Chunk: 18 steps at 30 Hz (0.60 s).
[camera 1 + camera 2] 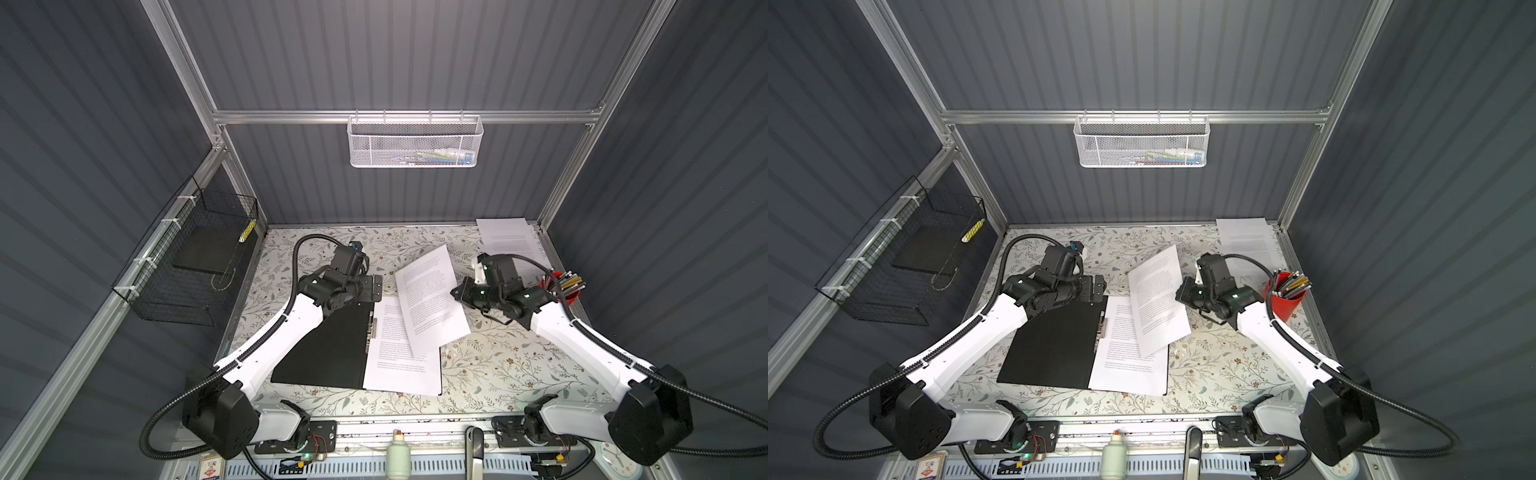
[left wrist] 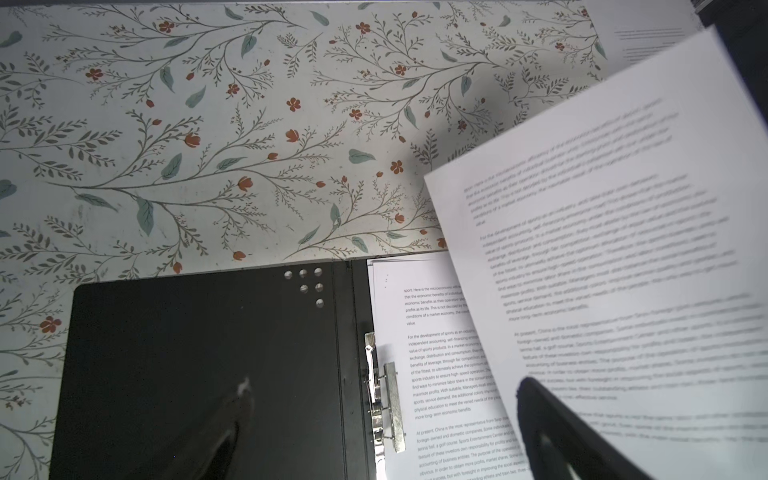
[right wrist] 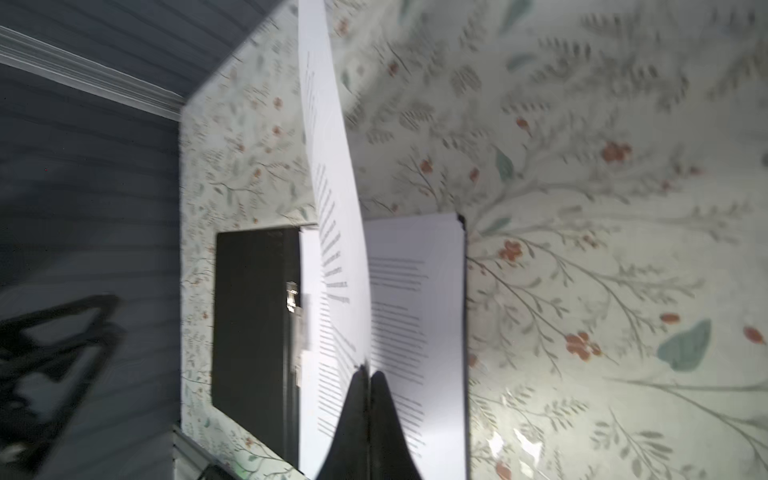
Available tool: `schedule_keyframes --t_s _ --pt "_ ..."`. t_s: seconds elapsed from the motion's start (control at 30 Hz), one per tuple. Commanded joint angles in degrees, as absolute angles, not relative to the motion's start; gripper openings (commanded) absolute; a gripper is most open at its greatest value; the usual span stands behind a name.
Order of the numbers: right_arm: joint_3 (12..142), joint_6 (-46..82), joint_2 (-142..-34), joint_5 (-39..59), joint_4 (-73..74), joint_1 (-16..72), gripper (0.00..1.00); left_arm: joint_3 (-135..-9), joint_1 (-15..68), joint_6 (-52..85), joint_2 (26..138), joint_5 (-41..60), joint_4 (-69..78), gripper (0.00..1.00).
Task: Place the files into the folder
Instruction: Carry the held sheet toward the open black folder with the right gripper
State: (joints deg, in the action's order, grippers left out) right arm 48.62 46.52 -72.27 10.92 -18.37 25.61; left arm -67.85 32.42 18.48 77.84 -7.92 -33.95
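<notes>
Floral table (image 1: 519,365) has the folder (image 1: 324,349) lying open, black inside up, long axis running left to right, with files (image 1: 399,370) stacked on its right half by the metal clip (image 1: 372,332) and a spare sheet (image 1: 509,241) off in the far right corner. The right gripper (image 1: 456,293) is pinched tight on a lifted sheet (image 1: 430,299) hanging skewed over that stack, so the folder sits just left and below it, while the left gripper (image 1: 374,287) hovers spread wide over the folder's far end. Only legible writing is page text like "At present, China is the most"; no label shows.

Matt blk folder (image 2: 199,353), metal clip (image 2: 388,399), paper files (image 2: 623,257)
</notes>
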Motion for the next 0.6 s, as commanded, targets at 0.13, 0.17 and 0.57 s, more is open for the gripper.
schedule_keyframes --t_s 0.13,0.17,0.57 --pt "35.96 59.08 -71.82 0.69 -4.56 33.22 0.00 -67.89 31.99 17.67 79.19 -6.31 -36.38 1.00" --pt "35.26 60.22 -71.94 -0.72 -4.10 34.59 0.00 -67.76 31.99 17.85 79.06 -6.24 -36.35 1.00" --pt "33.06 69.87 -75.70 -7.47 -0.88 43.86 0.00 -66.93 32.00 19.06 78.85 -4.96 -37.65 1.00"
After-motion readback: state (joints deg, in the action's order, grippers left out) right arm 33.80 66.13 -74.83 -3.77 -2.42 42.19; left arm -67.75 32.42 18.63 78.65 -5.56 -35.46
